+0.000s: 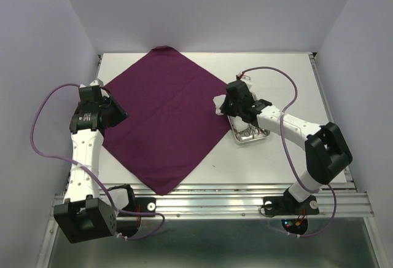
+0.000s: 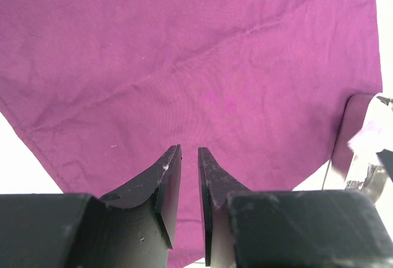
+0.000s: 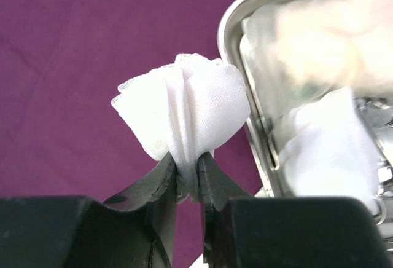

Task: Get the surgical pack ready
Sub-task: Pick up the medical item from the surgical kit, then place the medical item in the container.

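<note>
The dark purple cloth (image 1: 163,117) lies flat as a diamond on the white table; it also fills the left wrist view (image 2: 184,65). My right gripper (image 1: 222,107) (image 3: 187,160) is shut on a folded white gauze pad (image 3: 184,108) and holds it over the cloth's right corner, just left of the steel tray (image 1: 265,136) (image 3: 236,28). More gauze (image 3: 331,148) and thin metal instruments (image 1: 249,134) lie in the tray. My left gripper (image 1: 123,115) (image 2: 189,149) hovers over the cloth's left corner, its jaws nearly together and empty.
The tray (image 2: 344,139) shows at the right edge of the left wrist view. Walls enclose the table at the back and both sides. A metal rail (image 1: 245,203) runs along the near edge.
</note>
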Tool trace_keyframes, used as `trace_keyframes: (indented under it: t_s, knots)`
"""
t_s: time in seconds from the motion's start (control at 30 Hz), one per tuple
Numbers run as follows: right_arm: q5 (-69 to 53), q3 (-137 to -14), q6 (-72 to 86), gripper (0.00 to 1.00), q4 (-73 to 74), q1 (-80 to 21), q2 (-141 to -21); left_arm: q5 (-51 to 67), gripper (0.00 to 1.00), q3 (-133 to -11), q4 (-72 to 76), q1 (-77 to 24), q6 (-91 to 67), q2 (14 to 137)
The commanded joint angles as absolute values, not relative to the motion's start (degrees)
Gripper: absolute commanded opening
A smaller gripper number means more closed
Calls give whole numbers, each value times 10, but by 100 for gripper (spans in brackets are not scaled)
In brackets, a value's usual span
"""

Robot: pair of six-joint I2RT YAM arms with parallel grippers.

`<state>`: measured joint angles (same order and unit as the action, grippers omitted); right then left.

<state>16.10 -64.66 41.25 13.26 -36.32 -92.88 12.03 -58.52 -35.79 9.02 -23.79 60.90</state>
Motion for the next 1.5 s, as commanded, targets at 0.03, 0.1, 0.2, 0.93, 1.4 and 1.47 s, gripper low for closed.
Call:
trace_keyframes:
  t_s: [0.03,0.1,0.2,0.93,1.4,1.47]
  knots:
    - [142,-630,383,10,125,-343,-902,127,29,-585,-347,88,-227,599]
    - [141,-628,386,10,124,-338,-901,125,29,-585,-349,87,-227,598]
    - [143,-620,389,10,124,-331,-899,122,29,-588,-352,87,-226,597]
    - [91,-536,361,10,125,-210,-840,124,29,-584,-348,87,-227,596]
    - [22,-565,355,10,124,-204,-831,126,29,-584,-347,87,-229,596]
    - [19,-575,354,10,124,-204,-826,126,29,-585,-347,87,-229,597]
